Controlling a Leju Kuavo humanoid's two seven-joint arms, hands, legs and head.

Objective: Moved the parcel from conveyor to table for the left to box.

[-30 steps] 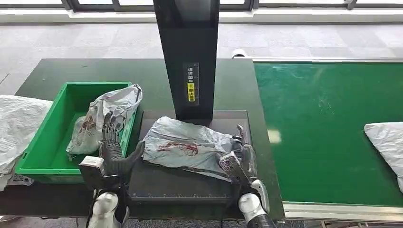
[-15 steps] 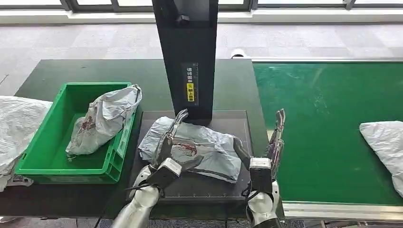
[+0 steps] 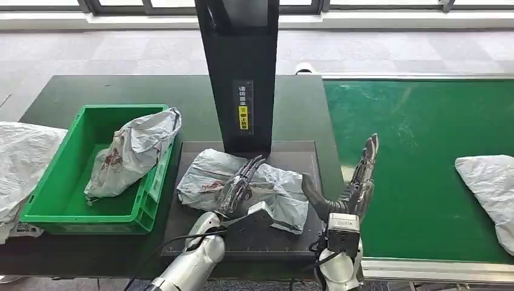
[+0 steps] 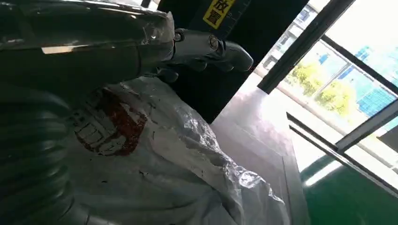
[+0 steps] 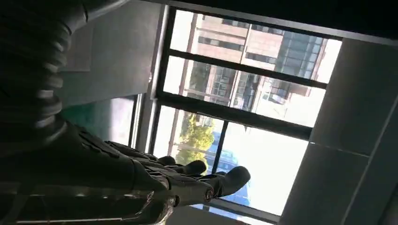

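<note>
A crumpled grey parcel (image 3: pixel 280 191) with a red print lies on the black platform (image 3: pixel 303 154) of the table, in front of the black post. My left hand (image 3: pixel 240 182) stretches over its middle with the fingers straight and apart, gripping nothing. In the left wrist view those fingers (image 4: pixel 206 46) hover just above the parcel (image 4: pixel 164 154). My right hand (image 3: pixel 359 179) stands upright beside the platform's right edge, fingers spread, apart from the parcel and holding nothing. The right wrist view has that hand (image 5: pixel 183 180) against the windows.
A green bin (image 3: pixel 66 194) at the left holds another grey parcel (image 3: pixel 130 151). A white sack (image 3: pixel 21 163) lies at the far left. The black post (image 3: pixel 239 73) rises behind the platform. On the green conveyor (image 3: pixel 418 145) at the right lies one more parcel (image 3: pixel 488 188).
My left hand swung from beside the bin to over the parcel. My right hand moved away from the parcel's right end and rose toward the conveyor side. The conveyor parcel crept left.
</note>
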